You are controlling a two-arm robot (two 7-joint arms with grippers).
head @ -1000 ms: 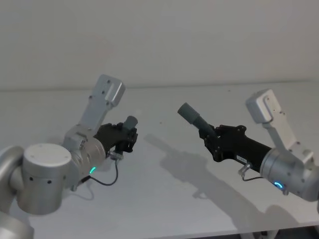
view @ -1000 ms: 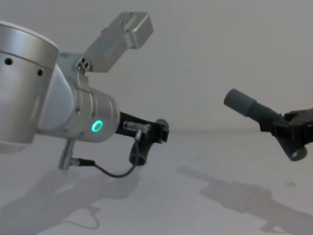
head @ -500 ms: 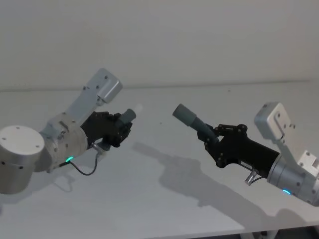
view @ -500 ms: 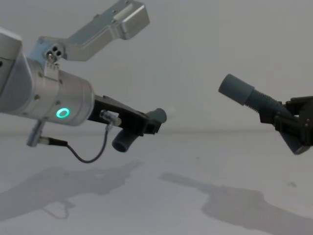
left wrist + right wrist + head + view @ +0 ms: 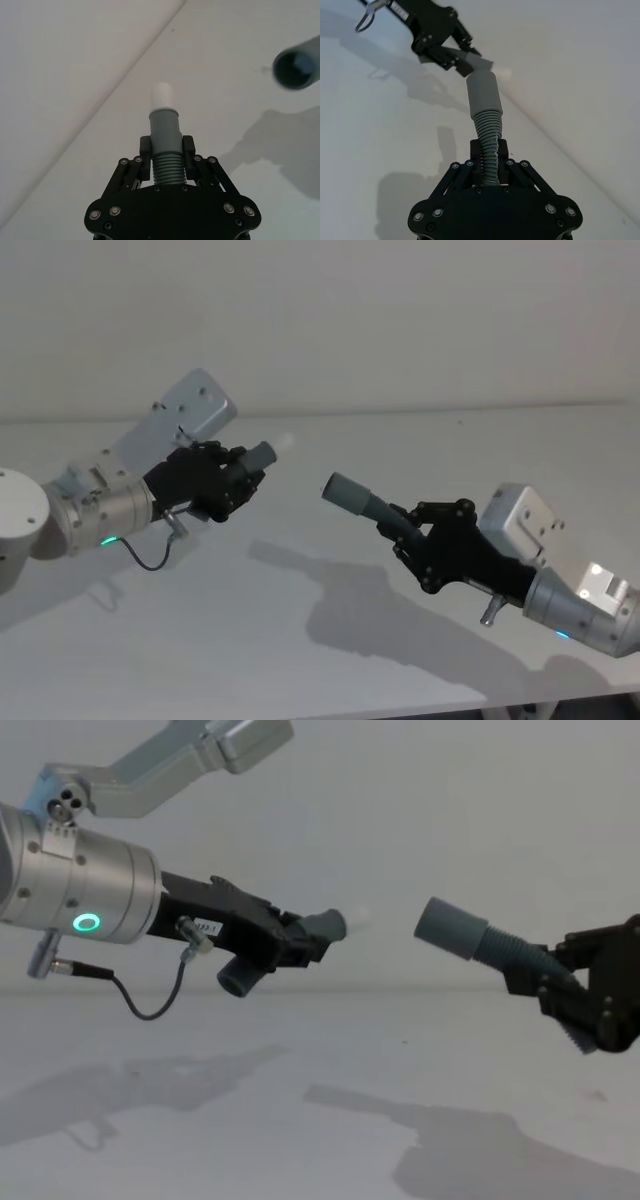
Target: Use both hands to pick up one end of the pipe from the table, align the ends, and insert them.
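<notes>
Head view. My left gripper [image 5: 236, 478] clamps shorter piece [image 5: 260, 455], white tip [image 5: 287, 441] toward two o'clock; right gripper [image 5: 402, 525] clamps ribbing of longer piece [image 5: 372, 506], collar [image 5: 345, 492] toward ten o'clock to receive it, probably not coaxial.

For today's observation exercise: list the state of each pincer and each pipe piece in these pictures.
Left pincer: shut on short piece, off the table.
Right pincer: shut on long piece, off the table.
Short piece: held aloft, white tip bare.
Long piece: held aloft, collar empty, apart from the tip.
</notes>
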